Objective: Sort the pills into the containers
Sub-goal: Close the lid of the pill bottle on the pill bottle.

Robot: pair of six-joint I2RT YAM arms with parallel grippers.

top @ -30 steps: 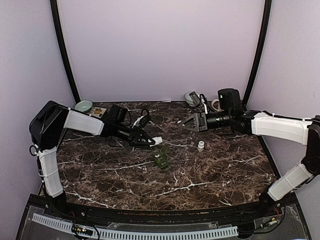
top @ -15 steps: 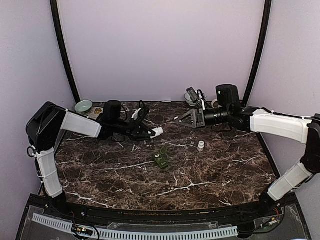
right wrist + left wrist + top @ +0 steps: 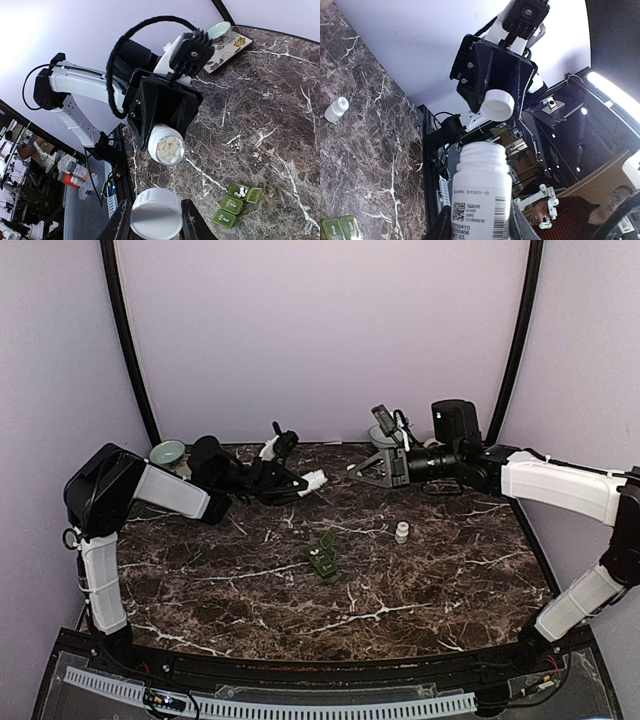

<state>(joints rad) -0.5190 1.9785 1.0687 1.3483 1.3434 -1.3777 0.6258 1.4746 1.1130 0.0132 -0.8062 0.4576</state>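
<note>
Left fingers (image 3: pixel 440 230) clamping open white pill bottle (image 3: pixel 481 190), right fingers (image 3: pixel 192 225) gripping white cap (image 3: pixel 156 214), green containers (image 3: pixel 323 558) on dark marble surface (image 3: pixel 430 580)

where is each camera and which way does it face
Top external: above, behind the bases, looking down on the table; left arm, right arm show.
Left wrist: on the left arm, facing the right gripper and its cap; own fingers hold the bottle.
Right wrist: on the right arm, facing the left gripper; own fingers hold the cap.
Shared: both wrist views show bottle, cap and green box.
</note>
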